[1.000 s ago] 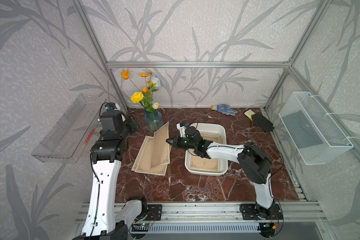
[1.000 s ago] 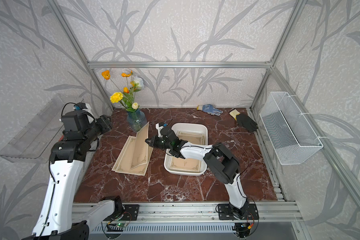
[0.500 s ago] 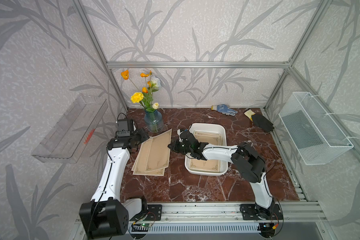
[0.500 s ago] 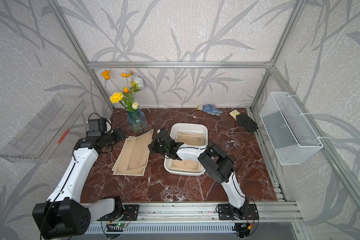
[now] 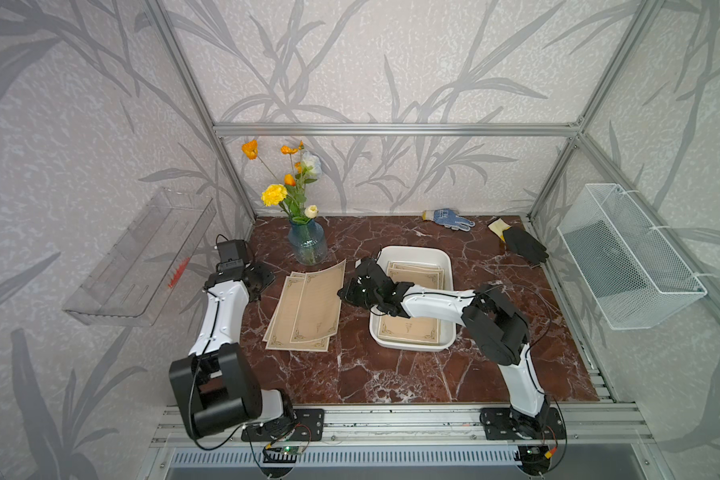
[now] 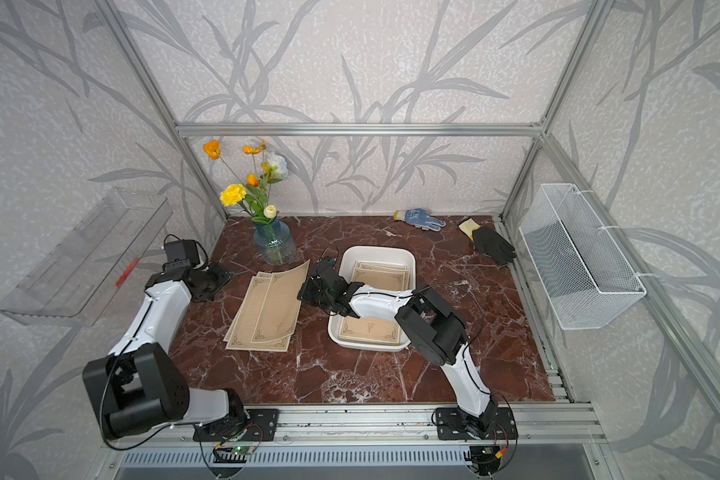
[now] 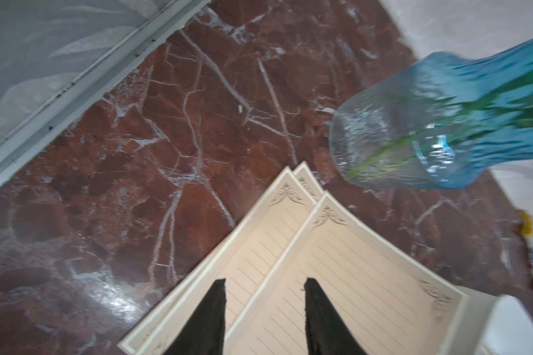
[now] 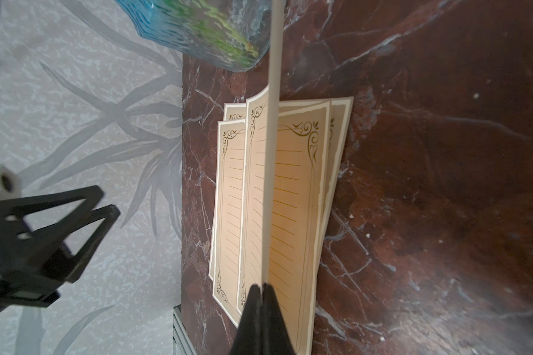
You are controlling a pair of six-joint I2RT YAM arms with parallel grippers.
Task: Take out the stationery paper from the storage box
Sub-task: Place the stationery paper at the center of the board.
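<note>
Red marble worktop [image 5: 391,374] beneath both arms. White wire-mesh basket [image 5: 632,257] on the side wall, well apart from the right end effector [image 5: 345,292], past the box. Clear acrylic shelf [image 5: 142,257] on the opposite wall, near the left end effector [image 7: 265,280]. White storage box [image 5: 412,251] just beside the right end effector, under that arm; inside, fanned stationery paper [image 5: 416,272], partly hidden by the arm. Loose pile of sheets [image 5: 283,324] flat on the worktop between the two end effectors. Right end effector pinched shut on the edge of one sheet [image 8: 270,184], held over that pile. Left end effector parted, empty, just beside the pile. Blue glass vase [image 5: 307,245] of flowers just beyond the pile, close to the held sheet's far corner. Blue-and-white glove [image 5: 447,218] and black glove [image 5: 522,245] at the back edge, well apart from both end effectors.
</note>
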